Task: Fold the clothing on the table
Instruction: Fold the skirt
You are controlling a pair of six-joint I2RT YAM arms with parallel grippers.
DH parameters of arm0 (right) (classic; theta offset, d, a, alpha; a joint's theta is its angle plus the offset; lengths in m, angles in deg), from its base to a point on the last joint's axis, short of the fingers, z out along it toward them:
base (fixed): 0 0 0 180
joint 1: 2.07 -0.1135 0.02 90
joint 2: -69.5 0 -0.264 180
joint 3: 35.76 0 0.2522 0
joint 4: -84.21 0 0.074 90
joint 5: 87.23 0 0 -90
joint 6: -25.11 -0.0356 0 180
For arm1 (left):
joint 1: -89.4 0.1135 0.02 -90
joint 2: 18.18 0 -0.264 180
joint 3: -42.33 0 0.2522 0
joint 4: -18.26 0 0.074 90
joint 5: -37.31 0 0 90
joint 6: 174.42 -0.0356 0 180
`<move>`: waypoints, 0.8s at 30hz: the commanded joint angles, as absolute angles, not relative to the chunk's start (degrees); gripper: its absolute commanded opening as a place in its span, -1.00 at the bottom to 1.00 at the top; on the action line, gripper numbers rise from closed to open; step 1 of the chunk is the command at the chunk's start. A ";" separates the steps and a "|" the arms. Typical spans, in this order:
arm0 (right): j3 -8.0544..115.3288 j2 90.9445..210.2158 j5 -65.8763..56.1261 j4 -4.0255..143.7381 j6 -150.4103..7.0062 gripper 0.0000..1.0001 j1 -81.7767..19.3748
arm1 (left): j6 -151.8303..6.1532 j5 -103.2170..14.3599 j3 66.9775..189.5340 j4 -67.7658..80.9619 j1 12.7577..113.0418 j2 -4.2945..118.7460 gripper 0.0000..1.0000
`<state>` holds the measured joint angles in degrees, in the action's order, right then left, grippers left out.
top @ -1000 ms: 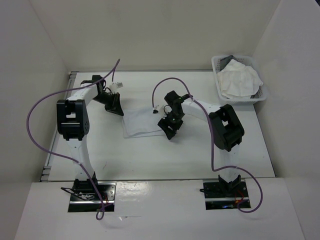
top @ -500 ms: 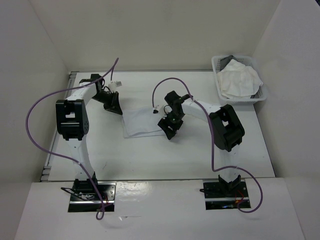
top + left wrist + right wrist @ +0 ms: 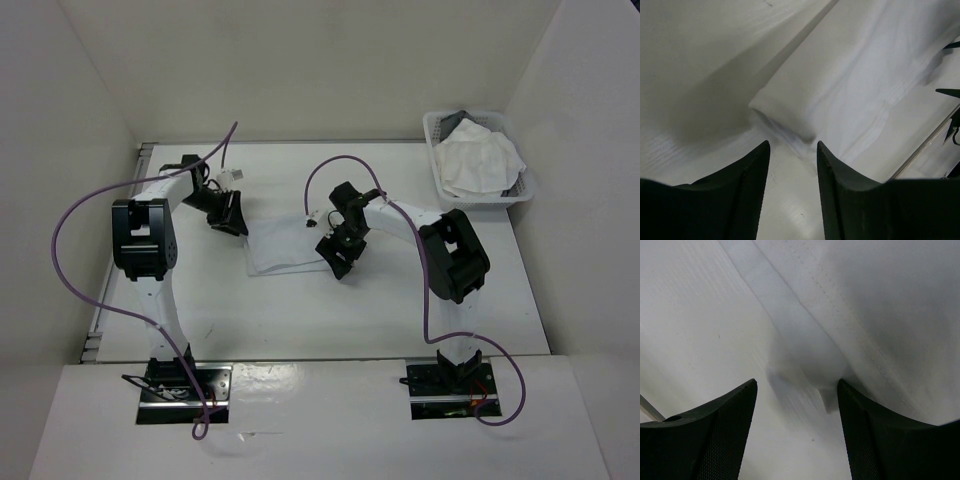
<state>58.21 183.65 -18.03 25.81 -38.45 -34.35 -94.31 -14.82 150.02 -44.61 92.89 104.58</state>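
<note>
The table (image 3: 300, 310) took up only the middle part of the overhead view, white and matte, boxed in by white walls. Over it, the left arm (image 3: 145, 240) rose from its base at the near edge. It bent at the black elbow block and stretched its forearm away and to the right, wrist dipped toward the cloth. The right arm (image 3: 455, 255) mirrored it: up from its base, elbow high, forearm swung left across the table with the wrist turned down.

Between the two wrists, about mid-table, the clothing (image 3: 285, 245) lay flat as a pale rectangle. The white lattice basket (image 3: 525, 190) sat well apart in the far right corner, with a crumpled white cloth (image 3: 478, 158) heaped in it.

The left gripper (image 3: 228, 215) hung at the clothing's far left corner, tilted down toward it. In its wrist view the gripper (image 3: 792, 145) had both black fingers (image 3: 747, 185) parted with bare table between them. The corner, puffed into a small soft fold, sat just ahead of the tips, and nothing was pinched.

The right gripper (image 3: 340, 262) stood over the near right corner. Its wrist view showed the gripper (image 3: 797, 382) spread wide and the fingers (image 3: 725, 430) low to the table. The stitched edge of the fabric and a small corner flap lay in the gap, unclamped.
</note>
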 commanded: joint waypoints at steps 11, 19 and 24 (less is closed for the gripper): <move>55.61 184.99 -16.75 25.63 -39.14 0.41 -34.86 | -92.15 -6.55 145.65 -41.03 93.44 103.90 -0.10; 55.61 184.99 -16.75 25.63 -39.14 0.41 -34.86 | -92.15 -5.32 146.17 -41.03 93.44 104.43 -0.16; 55.61 184.99 -16.75 25.10 -39.14 0.41 -34.86 | -92.68 -4.70 147.76 -41.65 93.44 106.00 -0.21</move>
<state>58.21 183.63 -17.88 25.85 -38.89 -34.35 -91.75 -7.37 145.89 -41.37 93.08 104.71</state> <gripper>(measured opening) 0.705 0.403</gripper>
